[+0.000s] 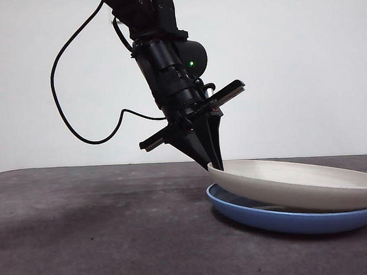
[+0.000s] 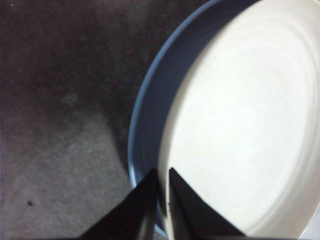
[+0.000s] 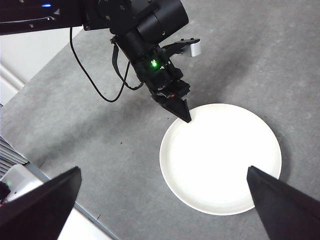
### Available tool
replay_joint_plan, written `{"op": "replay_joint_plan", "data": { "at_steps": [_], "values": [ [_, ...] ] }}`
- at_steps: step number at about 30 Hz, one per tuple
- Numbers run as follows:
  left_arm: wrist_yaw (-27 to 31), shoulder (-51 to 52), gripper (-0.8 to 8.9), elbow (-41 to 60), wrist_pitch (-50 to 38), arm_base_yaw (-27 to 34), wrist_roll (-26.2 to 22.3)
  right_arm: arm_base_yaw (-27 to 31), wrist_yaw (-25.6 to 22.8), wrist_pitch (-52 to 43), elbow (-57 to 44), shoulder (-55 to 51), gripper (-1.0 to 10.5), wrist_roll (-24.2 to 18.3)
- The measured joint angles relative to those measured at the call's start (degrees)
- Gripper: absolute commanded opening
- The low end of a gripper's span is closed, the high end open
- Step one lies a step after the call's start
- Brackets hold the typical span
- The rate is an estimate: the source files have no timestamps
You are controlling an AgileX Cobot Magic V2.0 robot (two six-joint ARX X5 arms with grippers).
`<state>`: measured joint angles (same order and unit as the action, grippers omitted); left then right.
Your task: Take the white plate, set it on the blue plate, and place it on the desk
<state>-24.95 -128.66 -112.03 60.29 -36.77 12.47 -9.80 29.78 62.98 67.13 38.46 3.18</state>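
The white plate (image 1: 307, 184) lies tilted on the blue plate (image 1: 278, 220), its left rim raised and its right side resting inside the blue one. My left gripper (image 1: 215, 165) is shut on that raised rim. In the left wrist view its jaws (image 2: 163, 176) pinch the white plate (image 2: 250, 125), with the blue plate (image 2: 147, 120) showing beneath as a crescent. My right gripper (image 3: 163, 169) hangs high above, open, looking down on the white plate (image 3: 220, 157) and the left gripper (image 3: 187, 120). From there the blue plate is hidden. The blue plate sits on the desk (image 1: 84, 227).
A black cable (image 1: 67, 118) loops from the left arm above the desk's left half. The right wrist view shows the desk's edge (image 3: 60, 192) and a white object (image 3: 15, 182) beyond it. A pale wall stands behind the desk.
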Motion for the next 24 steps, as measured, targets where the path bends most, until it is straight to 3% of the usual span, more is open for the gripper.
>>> {"op": "replay_joint_plan", "data": {
  "at_steps": [7,10,18,24],
  "values": [
    [0.0,0.0,4.34,-0.04,-1.2,-0.26,-0.37,0.0,0.0,0.0,0.0,0.0,7.0,0.0],
    [-0.02,0.0,4.78,-0.2,-1.84,-0.35,-0.59,0.0,0.02,0.02,0.0,0.0,7.0,0.0],
    [0.0,0.0,4.81,-4.37,1.31,-0.35,-0.66,0.0,0.0,0.0,0.0,0.0,7.0,0.0],
    [-0.02,0.0,6.05,-11.69,10.01,0.72,-2.56,0.0,0.0,0.0,0.0,0.0,7.0,-0.02]
  ]
}}
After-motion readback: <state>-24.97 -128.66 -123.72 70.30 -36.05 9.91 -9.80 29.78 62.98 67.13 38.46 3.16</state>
